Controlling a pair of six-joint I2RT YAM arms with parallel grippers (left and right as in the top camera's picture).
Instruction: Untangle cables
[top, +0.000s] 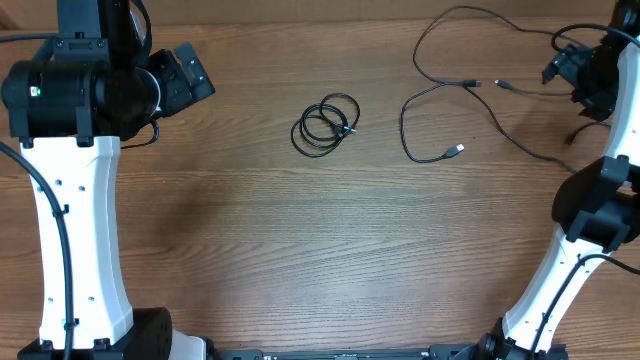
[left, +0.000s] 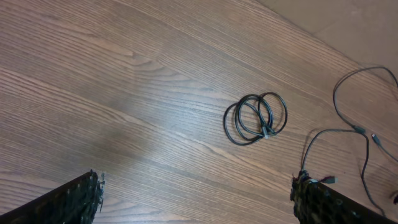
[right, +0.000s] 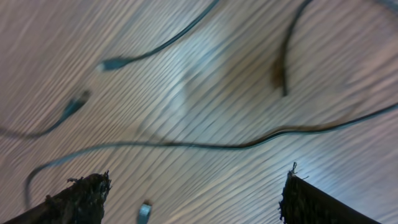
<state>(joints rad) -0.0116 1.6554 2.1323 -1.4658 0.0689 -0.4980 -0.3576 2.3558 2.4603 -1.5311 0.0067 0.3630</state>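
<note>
Coil (top: 325, 124) of tangled cable lies mid-desk (top: 300, 250) with nothing touching it. Loose cables (top: 404, 125) are spread out to its right, one ending in a silver plug (top: 457, 150), none reaching the coil. Left jaws stand wide open and empty well to the coil's left; right jaws, also open with nothing between them, hang over the loose strands far right of the coil, that wrist view blurred. I judge the loose cables to be the step in hand: next I move my right arm further right, away from the coil, and close its jaws there while the left arm stays still.
</note>
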